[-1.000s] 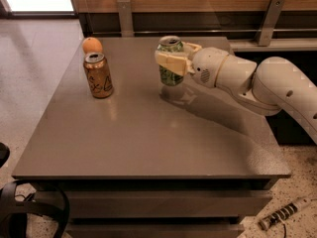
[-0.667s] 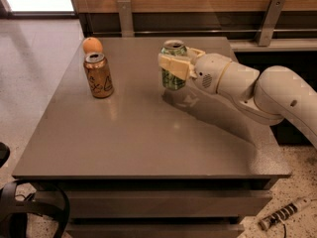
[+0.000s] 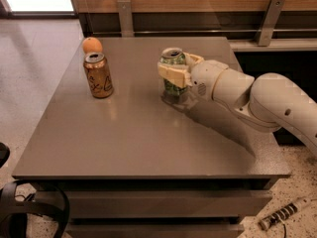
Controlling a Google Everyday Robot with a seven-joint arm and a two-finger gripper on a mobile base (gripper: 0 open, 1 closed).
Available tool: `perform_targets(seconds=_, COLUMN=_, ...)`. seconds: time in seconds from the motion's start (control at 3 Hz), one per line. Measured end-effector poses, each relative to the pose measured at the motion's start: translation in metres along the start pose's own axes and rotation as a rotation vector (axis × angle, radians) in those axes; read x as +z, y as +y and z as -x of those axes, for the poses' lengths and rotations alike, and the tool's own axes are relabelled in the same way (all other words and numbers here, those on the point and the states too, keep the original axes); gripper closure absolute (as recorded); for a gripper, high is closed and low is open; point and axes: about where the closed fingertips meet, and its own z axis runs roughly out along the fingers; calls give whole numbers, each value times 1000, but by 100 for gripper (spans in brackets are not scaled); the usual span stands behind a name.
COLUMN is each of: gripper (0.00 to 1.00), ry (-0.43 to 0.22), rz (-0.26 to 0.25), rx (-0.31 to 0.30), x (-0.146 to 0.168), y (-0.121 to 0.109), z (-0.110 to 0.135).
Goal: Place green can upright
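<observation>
The green can stands upright in the far middle of the grey table, its silver top with pull tab facing up. My gripper comes in from the right on the white arm, and its pale fingers are closed around the can's body. The can's base is just at or slightly above the table surface; I cannot tell which.
A copper-brown can with dark lettering stands upright at the far left of the table. An orange sits just behind it. A wooden wall and a metal rail run behind the table. Cables lie on the floor at lower left.
The gripper with the green can has shifted slightly to the right and a little lower. The brown can and the orange have not moved.
</observation>
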Motion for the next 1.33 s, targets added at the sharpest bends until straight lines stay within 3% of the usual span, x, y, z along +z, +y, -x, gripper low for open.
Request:
perform_targets(seconds=0.33, gripper=100, ry=-14, rz=-7, rx=-50, x=8, y=0, z=-16)
perform_targets(seconds=0.67, gripper=100, ry=-52, rz=-25, rx=-55, x=11, y=-3, z=-32)
perform_targets(seconds=1.0, gripper=85, ry=-52, rz=-25, rx=-56, x=11, y=-3, z=-29)
perform_targets(seconds=1.33, gripper=56, ry=-52, rz=-25, rx=-56, x=11, y=-3, z=-29)
